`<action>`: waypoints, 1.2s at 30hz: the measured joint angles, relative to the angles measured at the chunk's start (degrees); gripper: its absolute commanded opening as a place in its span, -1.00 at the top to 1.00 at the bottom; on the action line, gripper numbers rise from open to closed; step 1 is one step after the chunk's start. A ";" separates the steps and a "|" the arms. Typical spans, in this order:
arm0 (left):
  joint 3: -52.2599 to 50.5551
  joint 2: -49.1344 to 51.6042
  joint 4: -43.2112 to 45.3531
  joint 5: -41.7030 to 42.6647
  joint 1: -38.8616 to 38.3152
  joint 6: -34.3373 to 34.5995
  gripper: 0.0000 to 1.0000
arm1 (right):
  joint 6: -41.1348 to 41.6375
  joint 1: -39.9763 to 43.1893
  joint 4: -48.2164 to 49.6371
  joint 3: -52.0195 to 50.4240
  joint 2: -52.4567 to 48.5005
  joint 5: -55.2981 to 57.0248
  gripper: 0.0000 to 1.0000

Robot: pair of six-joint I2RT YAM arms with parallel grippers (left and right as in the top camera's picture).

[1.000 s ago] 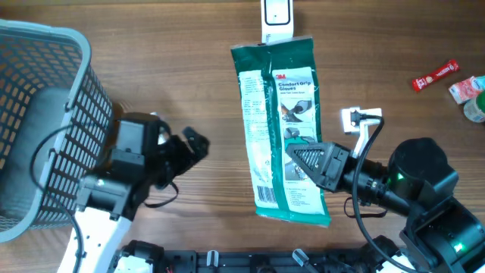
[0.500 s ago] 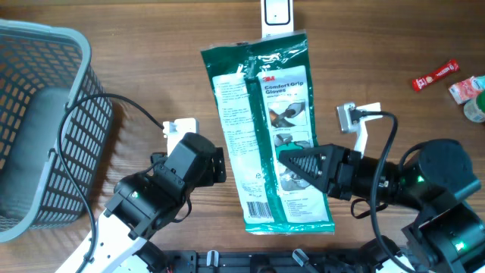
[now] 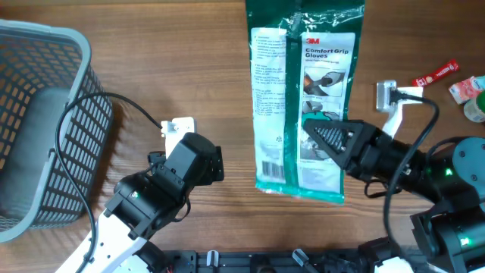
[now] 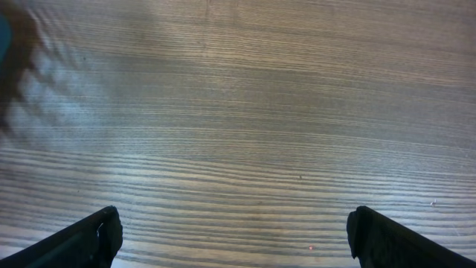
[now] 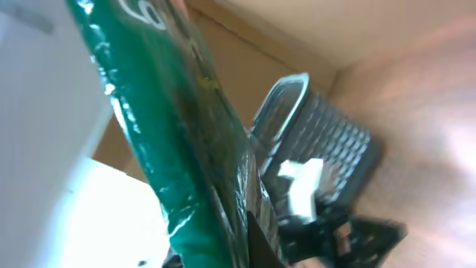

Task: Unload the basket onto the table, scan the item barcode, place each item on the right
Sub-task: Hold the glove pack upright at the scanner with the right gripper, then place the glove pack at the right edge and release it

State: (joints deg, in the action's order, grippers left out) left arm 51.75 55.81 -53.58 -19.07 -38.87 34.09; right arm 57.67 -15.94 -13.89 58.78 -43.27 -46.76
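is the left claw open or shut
Open. On the left claw the fingers stand far apart at the wrist view's lower corners, only table between them.

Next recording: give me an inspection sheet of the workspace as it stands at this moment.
Surface: wooden table, bare grain under the left arm.
Job's things: green 3M Comfort Grip Gloves pack, held up, barcode facing the overhead camera.
Clutter: grey plastic basket at left; red sachet and small packets at the far right edge.
Claws: right claw shut on the pack; left claw open, holding nothing.
Cables: black cable loops past the basket to the left arm; second black cable on the right arm.
Surroundings: nothing seen clearly.
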 measured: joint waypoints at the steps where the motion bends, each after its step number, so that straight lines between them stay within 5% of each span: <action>1: 0.00 0.00 0.00 0.02 0.00 0.00 -1.00 | -5.07 0.00 -0.90 0.04 -0.20 1.53 0.91; 6: 0.00 0.00 -0.02 0.00 0.00 0.00 -1.00 | -25.57 0.04 -5.01 0.22 -7.02 26.75 0.91; 11: 0.00 -0.02 0.02 -0.02 0.00 0.00 -1.00 | -34.75 0.31 8.79 0.28 -26.27 44.94 0.91; 19: 0.00 -0.15 -0.09 -0.44 -0.09 0.00 -1.00 | -45.05 0.31 33.40 3.82 -51.58 48.50 0.91; 31: 0.00 -0.22 -0.11 -0.61 -0.09 0.00 -1.00 | -59.01 -0.59 31.98 37.83 -83.21 47.87 0.91; 36: 0.00 -0.22 -0.13 -0.61 -0.09 0.00 -1.00 | -62.12 -3.19 31.50 40.04 -85.44 50.40 0.91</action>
State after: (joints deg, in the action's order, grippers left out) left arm 51.75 55.59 -53.71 -19.68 -38.96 34.09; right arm -4.45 -19.14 17.61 98.83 -128.70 3.64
